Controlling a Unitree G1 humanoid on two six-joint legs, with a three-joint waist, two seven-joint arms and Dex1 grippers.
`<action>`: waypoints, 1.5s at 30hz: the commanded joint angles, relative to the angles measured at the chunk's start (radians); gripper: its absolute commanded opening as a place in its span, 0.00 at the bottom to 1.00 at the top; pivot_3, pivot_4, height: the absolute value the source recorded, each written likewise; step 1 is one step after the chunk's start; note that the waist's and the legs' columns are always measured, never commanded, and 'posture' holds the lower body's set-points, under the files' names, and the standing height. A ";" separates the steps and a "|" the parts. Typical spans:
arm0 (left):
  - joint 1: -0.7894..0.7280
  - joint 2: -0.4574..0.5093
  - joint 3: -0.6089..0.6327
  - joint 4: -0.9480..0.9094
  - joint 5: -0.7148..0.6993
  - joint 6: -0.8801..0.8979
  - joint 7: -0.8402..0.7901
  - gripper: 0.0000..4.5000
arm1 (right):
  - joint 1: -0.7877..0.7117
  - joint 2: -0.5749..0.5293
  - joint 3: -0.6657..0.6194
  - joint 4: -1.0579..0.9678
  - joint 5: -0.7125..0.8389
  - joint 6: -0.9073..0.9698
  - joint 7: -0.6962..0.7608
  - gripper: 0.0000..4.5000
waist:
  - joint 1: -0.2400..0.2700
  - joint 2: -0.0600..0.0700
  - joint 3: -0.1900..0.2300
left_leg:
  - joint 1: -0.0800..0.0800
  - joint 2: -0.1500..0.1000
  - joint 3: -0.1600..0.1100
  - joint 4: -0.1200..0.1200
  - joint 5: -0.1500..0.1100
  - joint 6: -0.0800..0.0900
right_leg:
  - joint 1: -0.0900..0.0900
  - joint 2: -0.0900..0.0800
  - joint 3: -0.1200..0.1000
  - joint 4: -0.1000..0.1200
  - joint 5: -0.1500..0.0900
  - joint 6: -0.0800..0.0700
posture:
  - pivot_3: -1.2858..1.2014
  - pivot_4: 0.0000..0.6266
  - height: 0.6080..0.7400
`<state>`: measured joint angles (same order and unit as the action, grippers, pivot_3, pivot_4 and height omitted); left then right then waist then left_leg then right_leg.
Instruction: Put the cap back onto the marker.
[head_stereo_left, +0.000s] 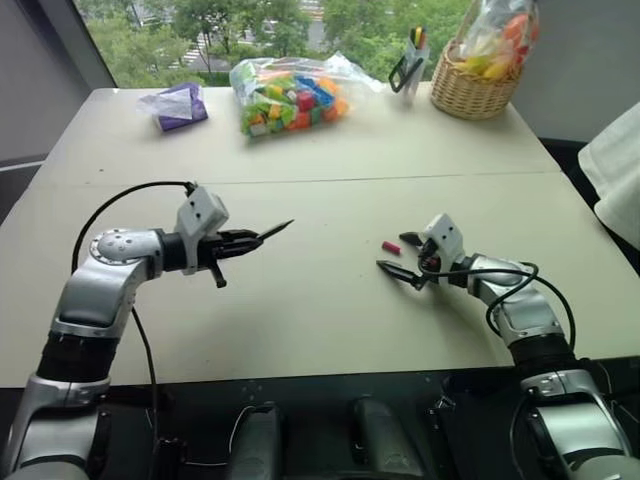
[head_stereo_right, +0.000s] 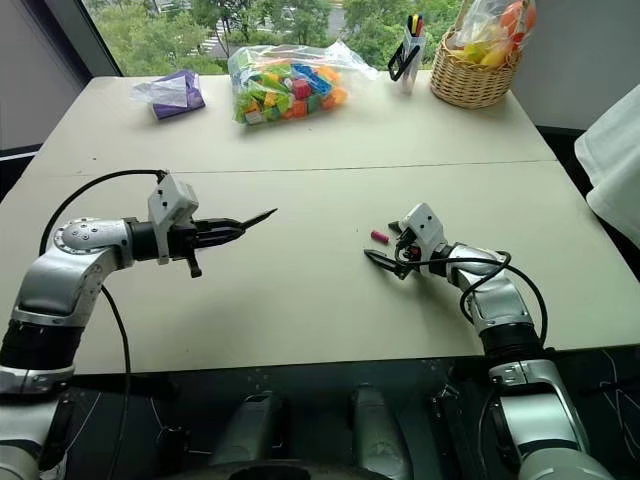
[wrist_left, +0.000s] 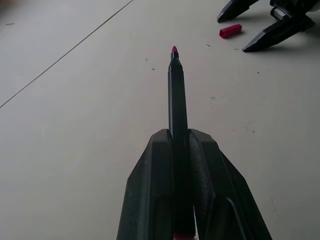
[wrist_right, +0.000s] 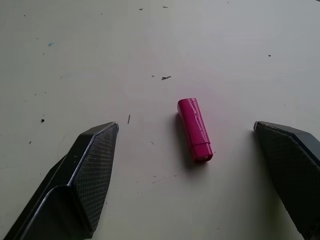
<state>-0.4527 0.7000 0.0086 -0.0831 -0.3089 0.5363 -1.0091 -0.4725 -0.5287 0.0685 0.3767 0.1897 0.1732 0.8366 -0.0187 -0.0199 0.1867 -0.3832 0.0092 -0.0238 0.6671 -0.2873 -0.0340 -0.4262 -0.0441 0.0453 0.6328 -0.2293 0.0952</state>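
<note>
Left eye view has the left hand (head_stereo_left: 248, 240) raised over the left half of the pale beige table (head_stereo_left: 320, 320), its two black fingers pressed together on the thin black marker (head_stereo_left: 272, 232), whose pinkish-red tip points right and slightly away. Right of centre, the tiny red-pink cylindrical plastic cap (head_stereo_left: 391, 246) lies flat on the table, well apart from the marker tip. Just beside it sits the right hand (head_stereo_left: 399, 254), low over the table with its fingers spread wide (the cap lies between them, touching neither). Along the far edge, left to right, sit a purple bag (head_stereo_left: 178, 107), a clear bag of coloured blocks (head_stereo_left: 292, 98), a holder of pens (head_stereo_left: 411, 62) and a woven wicker basket (head_stereo_left: 474, 92).
</note>
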 joint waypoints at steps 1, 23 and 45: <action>-0.009 0.013 0.018 -0.021 -0.014 -0.010 0.006 0.00 | -0.007 0.010 0.001 0.029 -0.022 -0.007 -0.003 0.94 | -0.001 0.000 0.000 | 0.000 0.000 0.000 0.000 0.000 0.000 | 0.000 0.000 0.000 0.000 0.000 0.000 | 0.52 0.24 1.00; -0.079 -0.006 -0.074 0.093 0.004 -0.184 -0.155 0.00 | -0.074 -0.097 0.070 -0.128 -0.123 -0.064 0.129 0.03 | 0.002 0.001 0.001 | 0.007 0.000 0.001 -0.001 0.000 0.000 | 0.007 0.000 0.001 -0.001 0.000 0.000 | 0.52 0.24 1.00; -0.289 -0.077 -0.180 0.368 0.136 -0.542 -0.286 0.00 | -0.220 -0.116 0.180 -0.458 -0.162 0.191 0.194 0.03 | 0.002 0.001 0.001 | -0.003 0.000 0.001 0.000 0.000 0.000 | -0.003 0.001 0.000 0.000 0.000 0.000 | 0.52 0.24 1.00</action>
<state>-0.7203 0.6160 -0.1814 0.3040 -0.1805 0.0115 -1.2957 -0.6707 -0.6434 0.2573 -0.0397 0.0227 0.3662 1.0261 -0.0167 -0.0188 0.1874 -0.3861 0.0094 -0.0228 0.6670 -0.2873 -0.0338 -0.4291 -0.0435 0.0458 0.6325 -0.2294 0.0951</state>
